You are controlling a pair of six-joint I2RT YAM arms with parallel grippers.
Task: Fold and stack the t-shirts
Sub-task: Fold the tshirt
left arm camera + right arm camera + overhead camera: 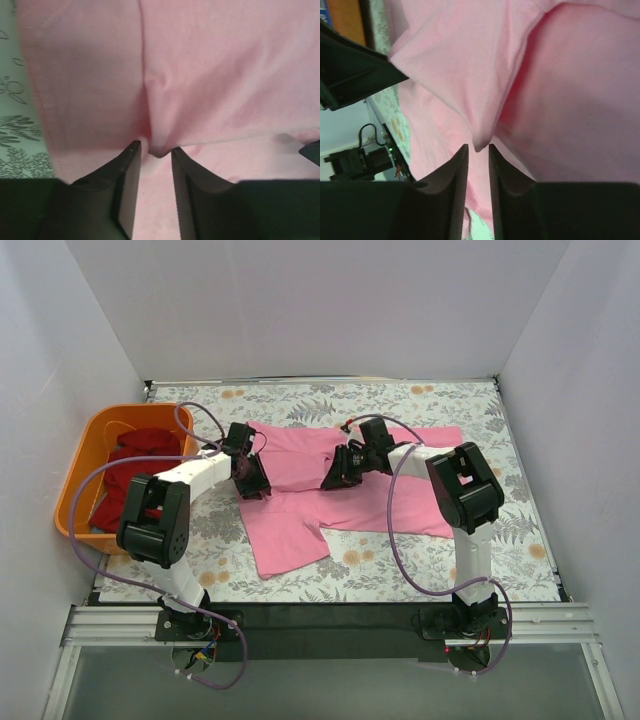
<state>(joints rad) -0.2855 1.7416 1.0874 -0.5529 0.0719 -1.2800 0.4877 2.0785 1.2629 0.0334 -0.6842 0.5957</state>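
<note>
While pinched in both jaws, pink t-shirt (300, 455), long axis left-right.

Both forearms point inward, toward each other, with wrists low. The left gripper (250, 480) and right gripper (335, 478) each have jaws almost closed, pinching the pink t-shirt (300, 455).

The top view is bright and even, the light comes softly from above; the arms (188, 472) throw only faint shadows on the counter (530, 550). Both wrist views are dimmer and rather blurred. The pink t-shirt (215, 75) lies too near to be sharp, its folds hold reddish shadow, and the left claw (155, 148) is a dark, unfocused shape.
</note>
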